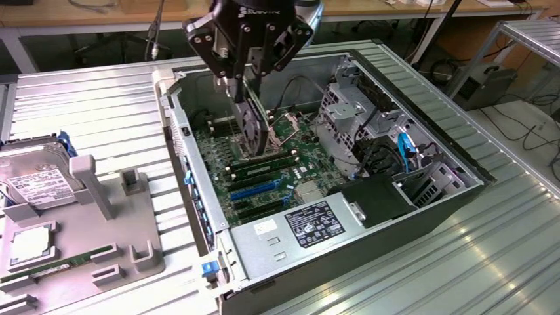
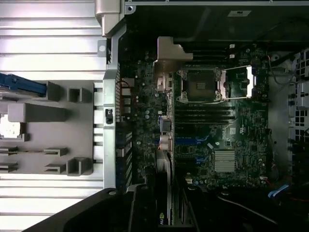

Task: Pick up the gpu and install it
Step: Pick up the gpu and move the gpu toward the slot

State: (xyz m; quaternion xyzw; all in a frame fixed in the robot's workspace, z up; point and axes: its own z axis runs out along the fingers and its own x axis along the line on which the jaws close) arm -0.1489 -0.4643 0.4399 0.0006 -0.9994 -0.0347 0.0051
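Observation:
The gpu [image 1: 254,130] hangs on edge inside the open computer case [image 1: 455,164], a thin dark card with its lower edge just above the green motherboard [image 1: 262,190] and its slots. My gripper [image 1: 243,97] comes down from above and is shut on the card's upper edge. In the wrist view the gpu [image 2: 165,145] appears edge-on, running from its silver end bracket [image 2: 170,54] back to my gripper [image 2: 166,205]. The card lies over the motherboard [image 2: 217,125], beside the processor socket [image 2: 200,86]. Whether it touches a slot is hidden.
A grey fixture tray [image 1: 96,230] stands at the exterior view's left, with a silver hard drive [image 1: 35,180], a processor chip [image 1: 31,243] and a green memory stick [image 1: 52,266]. Inside the case are a power supply [image 1: 306,226], drive cages [image 1: 350,111] and cables [image 1: 402,147].

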